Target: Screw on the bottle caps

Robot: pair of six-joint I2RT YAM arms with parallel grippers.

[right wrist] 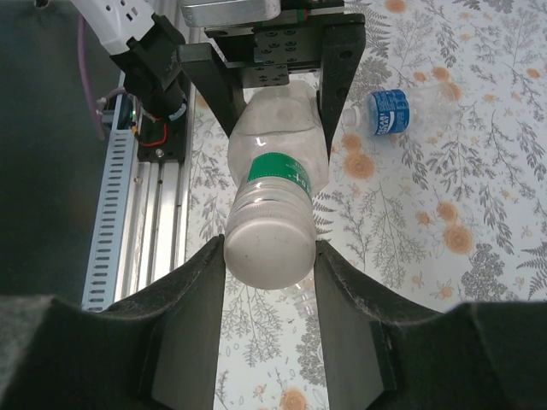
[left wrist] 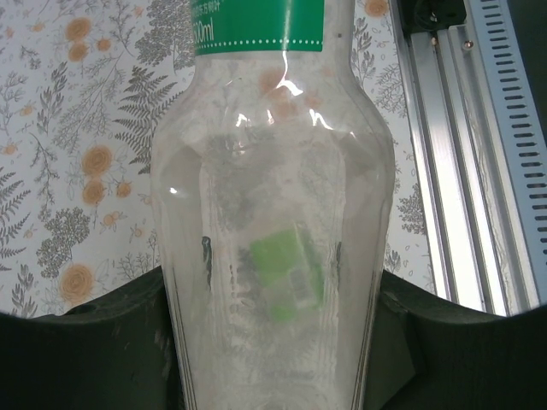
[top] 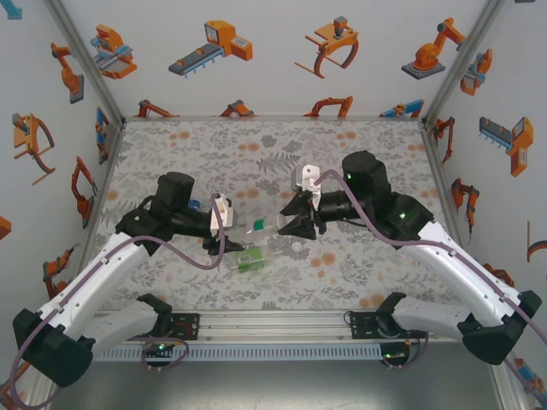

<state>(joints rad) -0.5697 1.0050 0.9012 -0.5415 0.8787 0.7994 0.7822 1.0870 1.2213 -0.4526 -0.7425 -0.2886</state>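
The left arm and right arm have white shells, black joints and purple cables. The left gripper and right gripper are black.

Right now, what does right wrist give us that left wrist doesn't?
Right wrist adds the blue-labelled bottle lying on the floral cloth and the right claw closed on the cap of the green-labelled bottle. Left wrist adds a blurred green shape seen through that bottle's clear wall. Shared: the green-labelled bottle, the left claw gripping it, the cloth, the aluminium rail.
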